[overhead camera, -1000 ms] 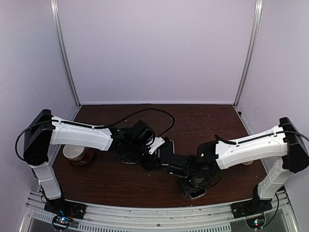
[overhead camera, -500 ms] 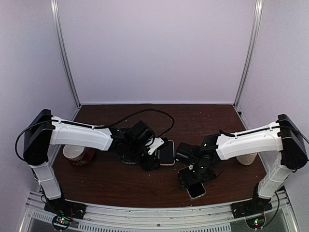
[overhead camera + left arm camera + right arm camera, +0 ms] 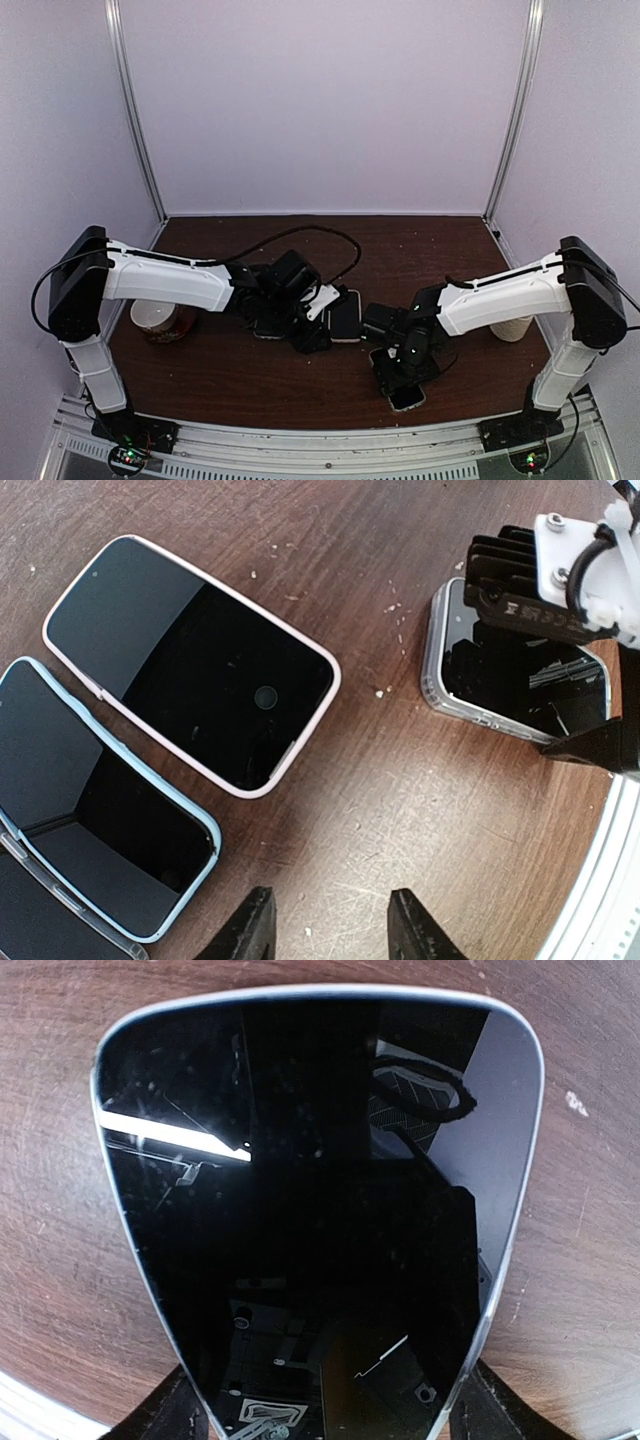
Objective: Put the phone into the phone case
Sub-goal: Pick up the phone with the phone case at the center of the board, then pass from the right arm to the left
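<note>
A black-screened phone (image 3: 320, 1190) with a clear, silvery rim lies flat on the brown table near the front edge (image 3: 408, 393). My right gripper (image 3: 330, 1400) is low over it, with one finger against each long edge; it also shows in the top view (image 3: 402, 362). The phone shows in the left wrist view (image 3: 520, 675) under the right gripper (image 3: 560, 570). My left gripper (image 3: 335, 920) is open and empty above bare table (image 3: 312, 338). Beside it lie a pink-rimmed phone (image 3: 190, 690), a blue-rimmed phone (image 3: 100, 805) and a clear case (image 3: 30, 920).
A red-and-white cup (image 3: 155, 318) stands at the left under the left arm. A white cup (image 3: 512, 328) stands at the right. A black cable (image 3: 300, 235) loops across the back of the table. A metal rail (image 3: 330, 440) runs along the front edge.
My right wrist is still over the phone near the front edge. The left arm has not moved.
</note>
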